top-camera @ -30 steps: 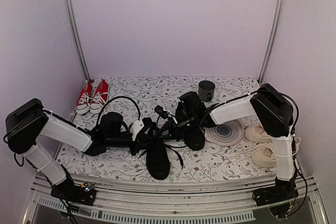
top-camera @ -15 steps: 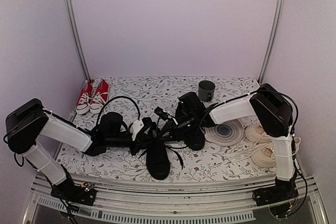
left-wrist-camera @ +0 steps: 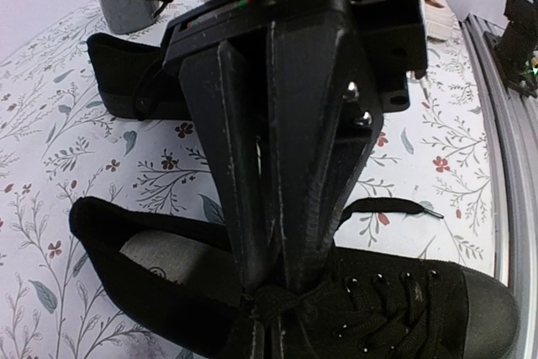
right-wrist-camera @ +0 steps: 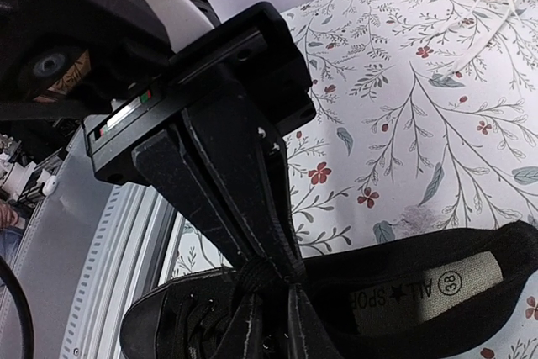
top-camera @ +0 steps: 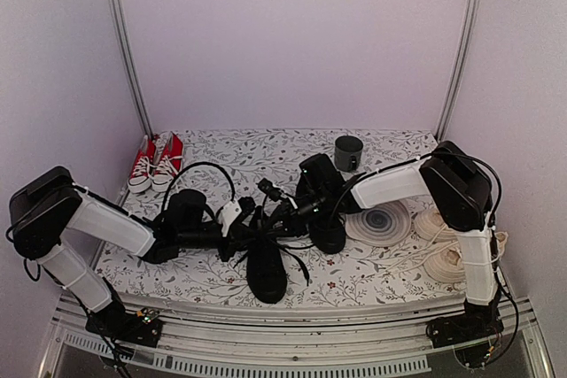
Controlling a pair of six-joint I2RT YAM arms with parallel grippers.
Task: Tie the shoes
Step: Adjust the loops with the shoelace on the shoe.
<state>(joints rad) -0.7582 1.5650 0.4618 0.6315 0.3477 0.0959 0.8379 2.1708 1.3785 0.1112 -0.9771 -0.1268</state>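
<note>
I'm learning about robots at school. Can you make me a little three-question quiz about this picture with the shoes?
1. True or false: the left pincer is pinching a lace over the near black shoe.
2. Which small shoes sit at the table's far left corner? A) red-and-white sneakers B) blue sandals C) green boots
3. Fill in: the grey cup stands at the ____ of the table, beyond the other black shoe.

Key: 1 true; 2 A; 3 back.
</note>
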